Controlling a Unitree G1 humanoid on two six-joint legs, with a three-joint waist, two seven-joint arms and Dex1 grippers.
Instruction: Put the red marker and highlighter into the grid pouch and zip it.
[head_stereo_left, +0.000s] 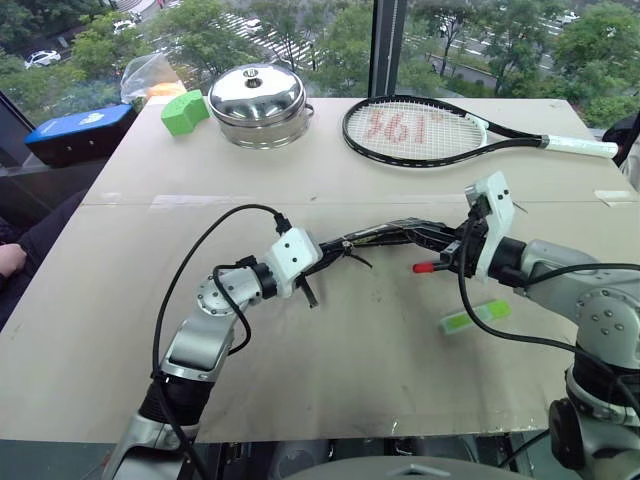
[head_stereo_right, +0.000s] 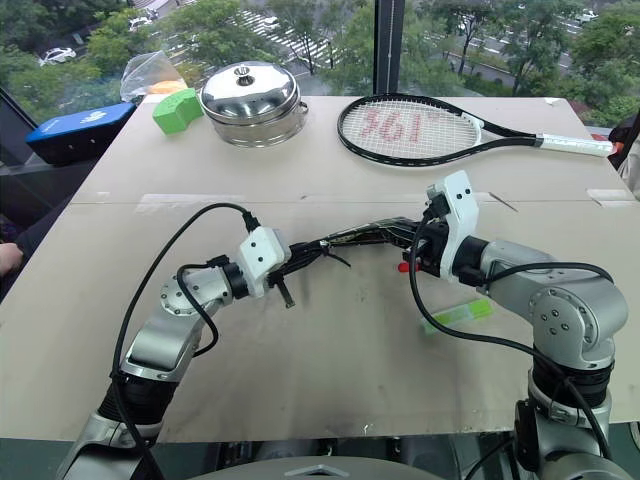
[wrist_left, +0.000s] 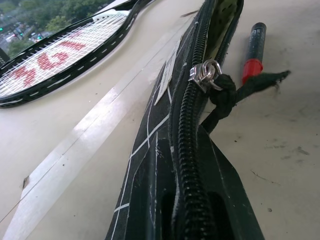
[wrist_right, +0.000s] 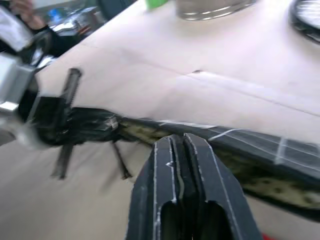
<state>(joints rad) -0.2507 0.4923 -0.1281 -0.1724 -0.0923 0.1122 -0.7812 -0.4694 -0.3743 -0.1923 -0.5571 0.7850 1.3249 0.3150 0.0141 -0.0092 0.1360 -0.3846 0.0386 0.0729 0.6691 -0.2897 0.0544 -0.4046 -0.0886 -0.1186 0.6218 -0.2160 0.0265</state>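
With the left gripper (head_stereo_left: 322, 262) clamped on the pouch (wrist_left: 200, 125), the empty, closed right gripper (wrist_right: 184, 145) should have reopened over the marker (wrist_left: 253, 52).

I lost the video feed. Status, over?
Left gripper shut on grid pouch, lifted, unzipped. Right gripper shut, red marker below it. Highlighter on table. Nothing obstructing.

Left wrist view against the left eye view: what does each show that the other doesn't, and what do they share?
Left wrist view alone: the silver zipper slider with its black pull, and the pouch mouth open beyond it. Left eye view alone: the highlighter lying on the table, the steel pot, and both hands, left hand shut on the grid pouch, right hand shut. Shared: the pouch, the red marker and the tennis racket.
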